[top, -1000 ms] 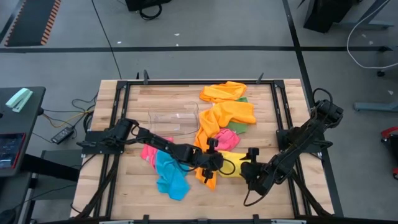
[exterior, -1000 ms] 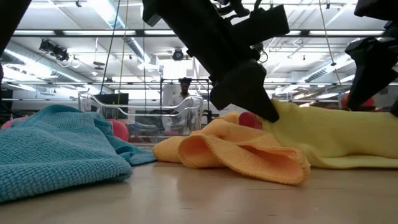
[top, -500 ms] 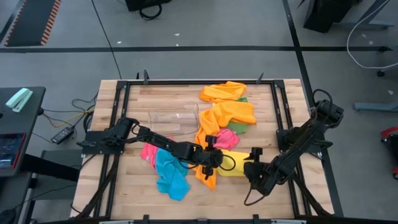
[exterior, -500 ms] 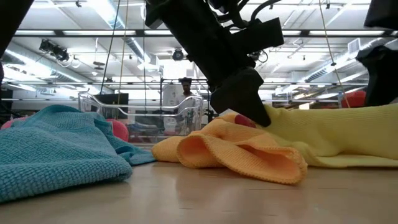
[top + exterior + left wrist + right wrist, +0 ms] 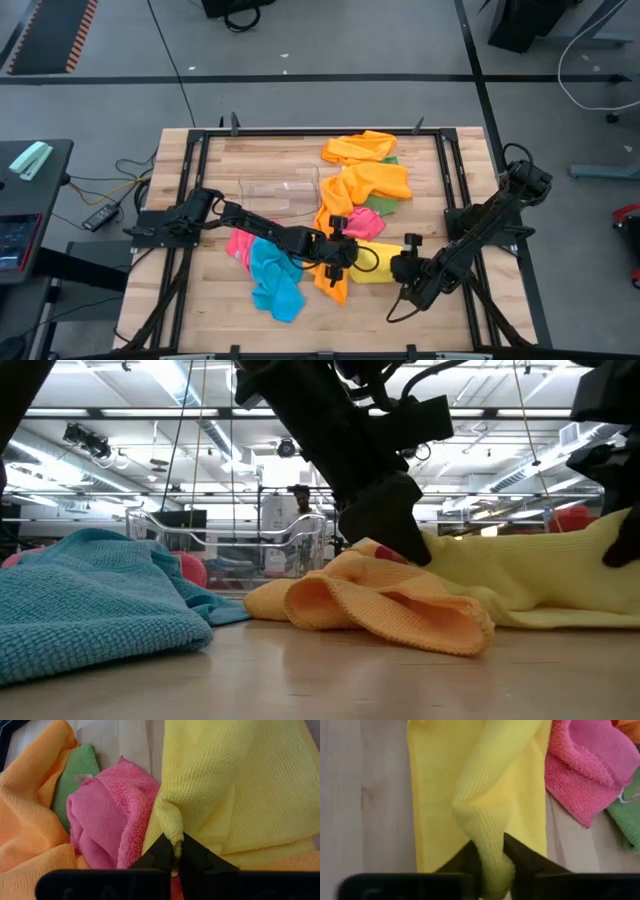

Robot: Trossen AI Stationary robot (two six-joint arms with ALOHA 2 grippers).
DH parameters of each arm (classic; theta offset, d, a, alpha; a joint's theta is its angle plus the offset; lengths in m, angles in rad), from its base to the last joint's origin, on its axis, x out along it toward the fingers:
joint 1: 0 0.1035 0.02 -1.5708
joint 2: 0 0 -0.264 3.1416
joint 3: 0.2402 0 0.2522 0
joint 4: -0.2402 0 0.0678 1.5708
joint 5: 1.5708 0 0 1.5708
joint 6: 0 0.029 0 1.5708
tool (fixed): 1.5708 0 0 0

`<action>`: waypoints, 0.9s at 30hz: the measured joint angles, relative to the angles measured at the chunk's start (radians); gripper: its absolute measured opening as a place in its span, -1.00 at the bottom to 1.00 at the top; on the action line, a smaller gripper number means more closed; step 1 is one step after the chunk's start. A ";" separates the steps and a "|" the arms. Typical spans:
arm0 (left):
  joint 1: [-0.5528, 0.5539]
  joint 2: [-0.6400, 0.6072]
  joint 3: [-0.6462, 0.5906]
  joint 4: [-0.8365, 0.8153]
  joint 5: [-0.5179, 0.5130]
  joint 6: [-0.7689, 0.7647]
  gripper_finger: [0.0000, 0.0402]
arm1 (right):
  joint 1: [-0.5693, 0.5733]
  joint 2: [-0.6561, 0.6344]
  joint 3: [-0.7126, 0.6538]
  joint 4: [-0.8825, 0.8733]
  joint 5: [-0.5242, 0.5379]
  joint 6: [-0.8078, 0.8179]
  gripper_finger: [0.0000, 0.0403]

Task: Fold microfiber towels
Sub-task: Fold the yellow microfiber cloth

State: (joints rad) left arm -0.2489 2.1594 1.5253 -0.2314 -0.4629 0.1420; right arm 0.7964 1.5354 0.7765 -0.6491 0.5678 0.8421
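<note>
Both claws pinch the yellow towel [image 5: 375, 262] near the tabletop's [image 5: 200, 300] front: left claw [image 5: 345, 255] its left edge, right claw [image 5: 403, 266] its right.

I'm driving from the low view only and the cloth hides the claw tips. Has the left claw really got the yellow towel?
Observer: Yes. The left claw is shut on a corner of the yellow towel.
Operator: And the right one?
Observer: The right claw pinches a raised fold of that towel.
Operator: What lies behind the yellow?
Observer: A pink towel beside it, with a green towel past that.
</note>
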 joint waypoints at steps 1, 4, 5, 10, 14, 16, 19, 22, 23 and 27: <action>0.000 -0.003 0.000 -0.004 0.000 0.000 -0.90 | -0.003 0.000 0.000 0.000 -0.009 0.000 -0.83; 0.000 -0.011 -0.001 -0.004 0.030 0.005 -0.89 | -0.002 -0.014 0.000 -0.001 -0.065 0.001 -0.95; 0.000 -0.015 -0.001 -0.005 0.054 0.006 -0.87 | -0.002 -0.027 0.000 -0.001 -0.081 0.006 -0.95; -0.014 -0.027 -0.001 0.024 0.228 0.000 -0.84 | 0.021 -0.095 0.021 0.010 -0.190 0.030 -0.93; -0.043 -0.027 0.011 0.018 0.284 -0.001 -0.89 | 0.058 -0.143 0.046 0.069 -0.236 0.031 -0.92; -0.059 -0.027 0.043 -0.007 0.317 -0.001 -0.92 | 0.079 -0.161 0.065 0.089 -0.254 0.031 -0.92; -0.086 -0.028 0.112 -0.072 0.354 0.000 -0.92 | 0.110 -0.170 0.095 0.099 -0.275 0.045 -0.92; -0.112 -0.028 0.206 -0.166 0.356 0.017 -0.91 | 0.136 -0.168 0.136 0.100 -0.293 0.064 -0.92; -0.120 -0.029 0.231 -0.184 0.356 0.019 -0.91 | 0.145 -0.168 0.151 0.097 -0.301 0.063 -0.92; -0.142 -0.029 0.324 -0.234 0.357 -0.002 -0.91 | 0.187 -0.172 0.229 0.096 -0.316 0.016 -0.92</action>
State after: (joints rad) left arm -0.3914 2.1300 1.8489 -0.4651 -0.1058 0.1399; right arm 0.9832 1.3633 1.0053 -0.5535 0.2514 0.8577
